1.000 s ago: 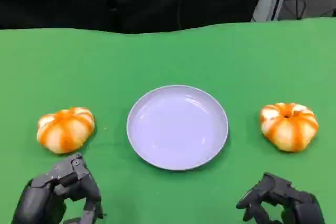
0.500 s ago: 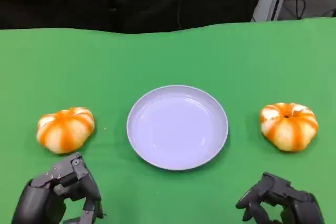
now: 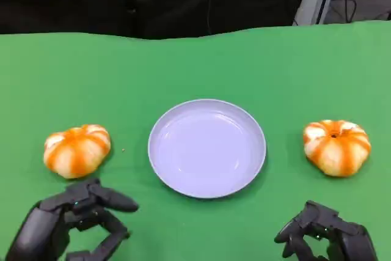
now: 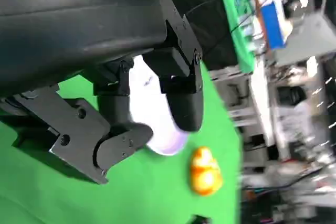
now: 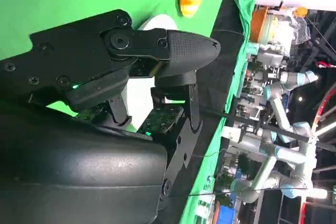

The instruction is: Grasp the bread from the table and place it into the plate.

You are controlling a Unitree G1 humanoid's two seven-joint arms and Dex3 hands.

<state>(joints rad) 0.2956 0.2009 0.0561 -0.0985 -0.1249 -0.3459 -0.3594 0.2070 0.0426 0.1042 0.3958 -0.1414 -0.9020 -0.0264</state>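
Table (image 3: 195, 65): green surface; its far edge runs across the top of the head view against a dark backdrop.
Plate (image 3: 207, 148): pale lilac, round, at the middle of the table, nothing in it.
Left bread (image 3: 77, 150): orange-and-white ribbed bun near the table's left edge, well apart from the plate; its long axis runs left to right, the left end slightly nearer the front edge. It has not moved.
Right bread (image 3: 336, 147): a like bun near the right edge, stem dimple facing up, long axis left to right; also unmoved.
Left hand (image 3: 70, 224): at the front left corner, just in front of the left bread and not touching it. Change: its fingers (image 3: 113, 201), curled in half a second ago, now reach out toward the plate, spread and holding nothing.
Right hand (image 3: 324, 236): at the front right corner, fingers curled in on nothing, as before.
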